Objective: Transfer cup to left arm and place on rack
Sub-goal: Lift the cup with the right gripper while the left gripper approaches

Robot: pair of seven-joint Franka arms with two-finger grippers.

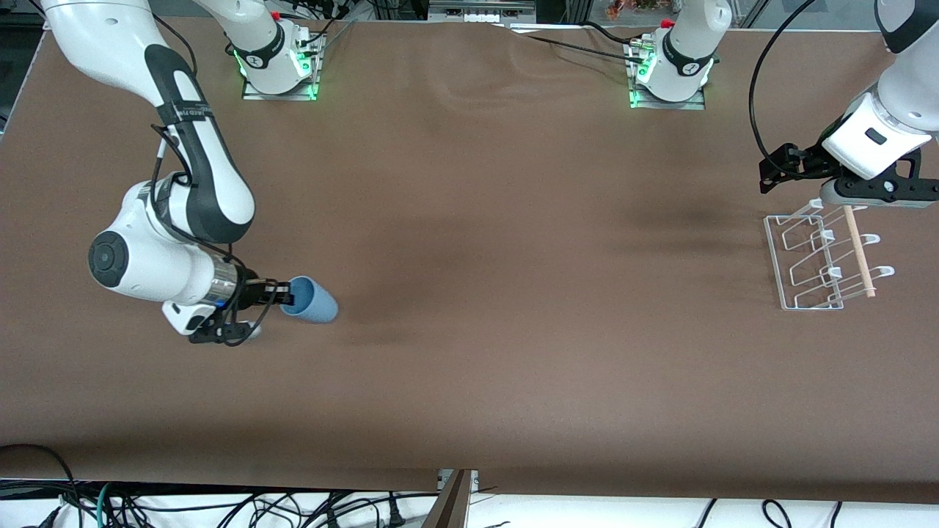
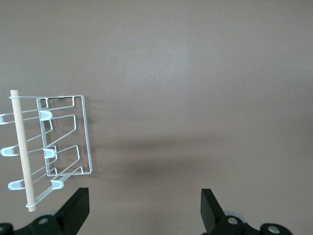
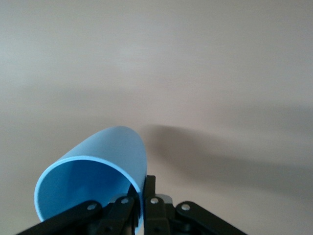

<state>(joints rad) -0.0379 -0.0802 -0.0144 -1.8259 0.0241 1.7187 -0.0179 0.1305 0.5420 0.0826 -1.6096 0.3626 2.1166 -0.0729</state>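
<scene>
Right gripper [image 1: 282,295] pinches the rim of the cup [image 1: 311,301] between its 2 fingers, one inside and one outside, and holds it on its side above the table [image 1: 469,367] at the right arm's end. Left gripper [image 2: 145,208] hangs wide open high above the table beside the rack [image 1: 825,257].

High front camera faces both bases; wrist cameras look down, sharing its table [image 1: 469,220].
</scene>
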